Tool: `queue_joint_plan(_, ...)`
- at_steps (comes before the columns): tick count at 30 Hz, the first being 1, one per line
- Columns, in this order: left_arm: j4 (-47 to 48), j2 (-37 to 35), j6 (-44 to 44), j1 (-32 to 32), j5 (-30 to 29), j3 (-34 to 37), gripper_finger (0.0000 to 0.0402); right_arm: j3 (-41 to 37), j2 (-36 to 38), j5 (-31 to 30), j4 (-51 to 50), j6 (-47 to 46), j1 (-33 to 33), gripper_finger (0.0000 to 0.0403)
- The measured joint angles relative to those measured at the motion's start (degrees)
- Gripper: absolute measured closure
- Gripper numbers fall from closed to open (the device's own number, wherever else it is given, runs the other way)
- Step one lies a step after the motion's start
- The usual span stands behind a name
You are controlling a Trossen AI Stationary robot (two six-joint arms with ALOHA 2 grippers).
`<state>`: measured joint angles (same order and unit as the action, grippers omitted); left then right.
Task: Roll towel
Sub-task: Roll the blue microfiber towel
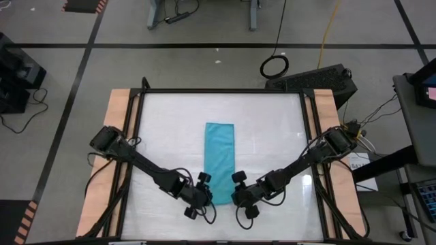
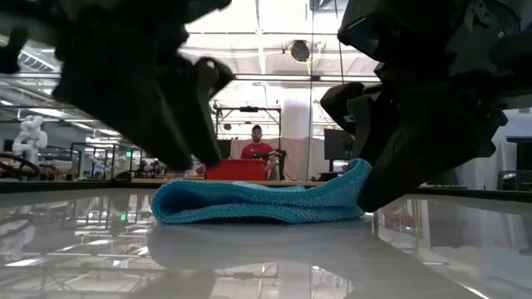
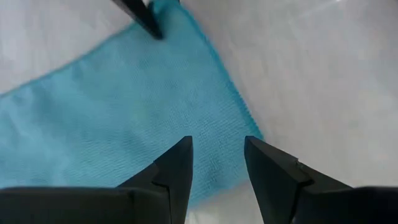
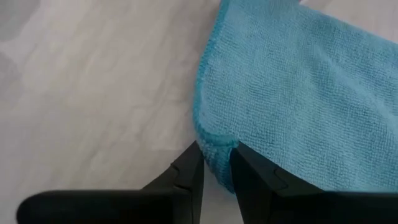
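- Overhead, a white bench with wooden side rails is carrying the whole scene, both dark arms reaching in from its left and right edges toward the near middle.
- Lying flat down the bench's centre is the towel, a plain turquoise strip stopping well short of the near edge, its near end sitting between the two claws.
- Coming in over the towel's near left corner, the left claw is hovering with its fingers apart, the cloth showing through the gap.
- Working at the near right corner, the right claw is straddling the towel's edge, a small fold of cloth bunching up between its narrowly spaced fingers.
- Beyond the bench, a person in red is standing in the room behind.
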<state>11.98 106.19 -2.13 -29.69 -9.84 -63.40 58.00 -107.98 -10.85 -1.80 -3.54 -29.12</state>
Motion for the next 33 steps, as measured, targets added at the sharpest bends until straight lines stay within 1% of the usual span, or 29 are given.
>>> queue_joint_plan(5,-4.51,4.88,-0.48,-1.21,-0.65,0.08,0.0249,0.0,0.0,0.07,-0.38,-1.87,0.26,0.0332)
queue_joint_plan(11,-6.88,6.01,-0.52,-3.0,-1.87,-0.07,0.0249,0.0,0.0,-0.7,-2.25,-7.28,0.37,0.0335)
queue_joint_plan(15,-6.8,5.26,-0.55,-2.97,-1.39,-0.06,0.0249,0.0,0.0,-0.38,-3.28,-10.67,0.89,0.0364)
queue_joint_plan(18,-6.65,3.99,-0.85,-2.98,-1.02,-0.09,0.0249,0.0,0.0,1.71,-3.3,-11.42,1.33,0.0395)
queue_joint_plan(22,-6.53,2.83,-3.18,-3.2,-0.64,-0.15,0.0244,0.01,0.0,1.95,-3.54,-13.79,1.44,0.0396)
queue_joint_plan(25,-6.77,2.49,-3.54,-3.75,-0.66,-0.15,0.0225,0.01,0.0,2.29,-3.62,-15.19,1.46,0.04)
queue_joint_plan(30,-7.39,3.27,-3.22,-5.37,-0.42,0.84,0.0171,0.02,0.04,5.08,-3.56,-16.42,2.15,0.0401)
queue_joint_plan(33,-6.68,3.39,-1.95,-5.56,-0.81,2.16,0.0144,0.02,0.04,5.42,-3.54,-17.28,2.58,0.0402)
